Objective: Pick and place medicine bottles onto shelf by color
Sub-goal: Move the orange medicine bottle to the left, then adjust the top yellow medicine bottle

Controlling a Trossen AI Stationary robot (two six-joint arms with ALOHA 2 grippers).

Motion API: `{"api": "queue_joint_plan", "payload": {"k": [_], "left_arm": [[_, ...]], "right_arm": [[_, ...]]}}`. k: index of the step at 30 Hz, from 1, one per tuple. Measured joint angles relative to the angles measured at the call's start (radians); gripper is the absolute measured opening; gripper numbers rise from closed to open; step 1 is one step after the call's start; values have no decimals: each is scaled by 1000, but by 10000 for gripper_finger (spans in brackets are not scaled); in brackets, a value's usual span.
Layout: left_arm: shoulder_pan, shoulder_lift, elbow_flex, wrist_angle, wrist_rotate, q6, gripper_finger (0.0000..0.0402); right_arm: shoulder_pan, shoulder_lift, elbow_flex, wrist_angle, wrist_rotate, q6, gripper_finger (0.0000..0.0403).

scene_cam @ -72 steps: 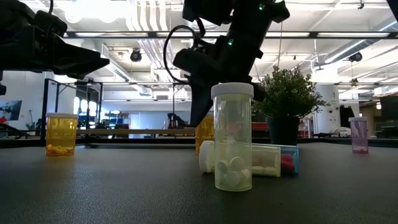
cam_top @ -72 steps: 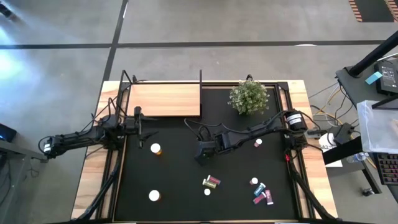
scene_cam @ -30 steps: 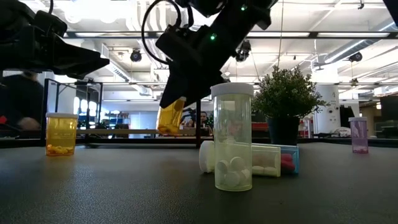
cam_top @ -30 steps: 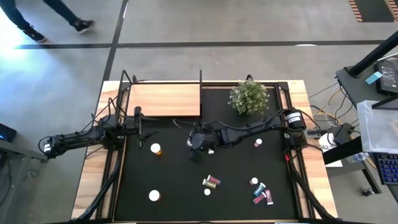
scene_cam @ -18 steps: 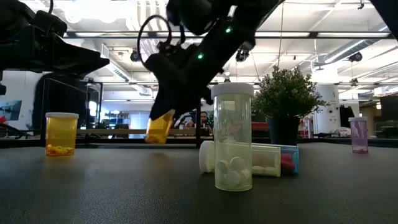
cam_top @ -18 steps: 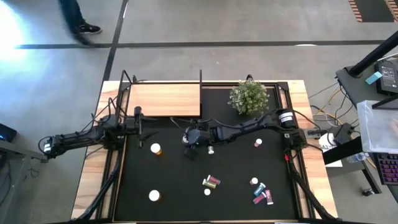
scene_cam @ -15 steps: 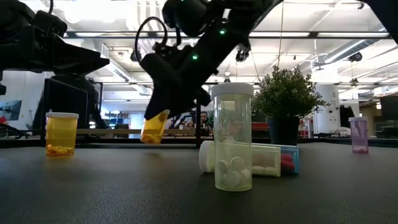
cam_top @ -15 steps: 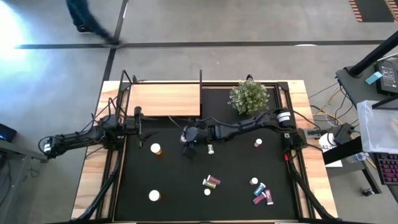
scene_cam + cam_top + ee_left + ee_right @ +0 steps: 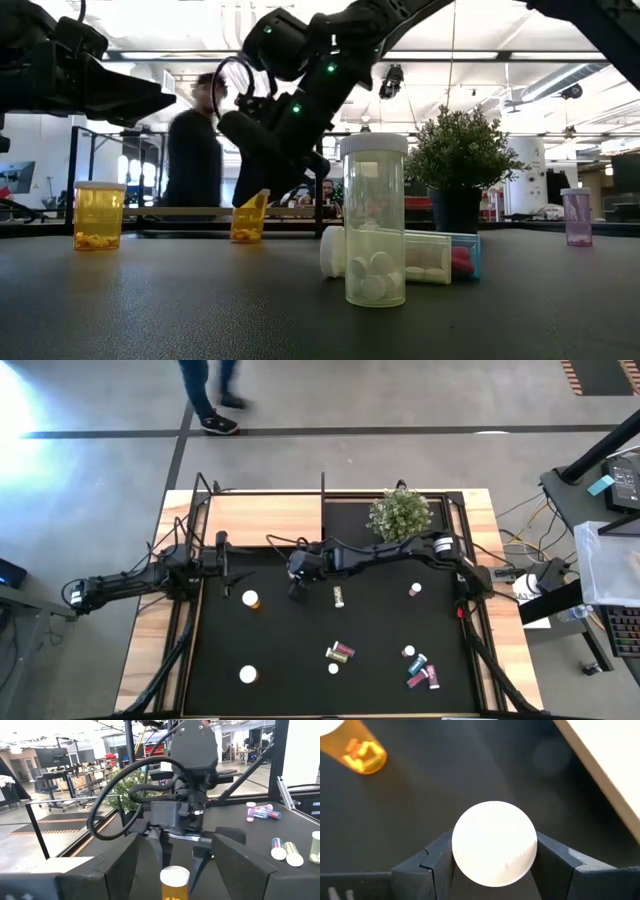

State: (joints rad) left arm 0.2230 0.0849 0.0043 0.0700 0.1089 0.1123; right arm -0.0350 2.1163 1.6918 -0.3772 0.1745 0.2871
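I have an orange white-capped bottle (image 9: 248,218) clenched in the right gripper (image 9: 298,586), centre of the high frame, just below the shelf (image 9: 262,520). I judge this the carry step; next I must lift it onto the board. The left gripper (image 9: 222,557) waits at centre left, jaws released, empty. Whether the bottle touches the mat is probably not, though hard to tell.

- No text, label, brand, number or sign can be read in any view, except "A3" on the white sheet at the right edge of the table.
- The medicine bottles (image 9: 375,220) carry no readable labels.
- The screens in the room behind the table are too small to make out.
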Motion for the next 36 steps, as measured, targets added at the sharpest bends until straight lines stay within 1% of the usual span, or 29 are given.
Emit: {"api": "queue_joint_plan", "payload": {"k": [6,12,15,18,28,33,36], "left_arm": [[0,0,0,0,0,0,235],[0,0,0,0,0,0,235],[0,0,0,1,0,0,235],[0,0,0,0,0,0,235],[0,0,0,0,0,0,235],[0,0,0,0,0,0,235],[0,0,0,0,0,0,235]], "right_arm": [[-10,44,86,-85,2,-1,203],[-10,50,90,-85,2,-2,203],[-10,51,90,-85,2,-11,210],[-11,54,87,-100,1,-15,228],[-14,44,87,-110,1,-15,305],[-5,-1,87,-239,0,-50,325],[8,-27,87,-334,-51,-79,332]]}}
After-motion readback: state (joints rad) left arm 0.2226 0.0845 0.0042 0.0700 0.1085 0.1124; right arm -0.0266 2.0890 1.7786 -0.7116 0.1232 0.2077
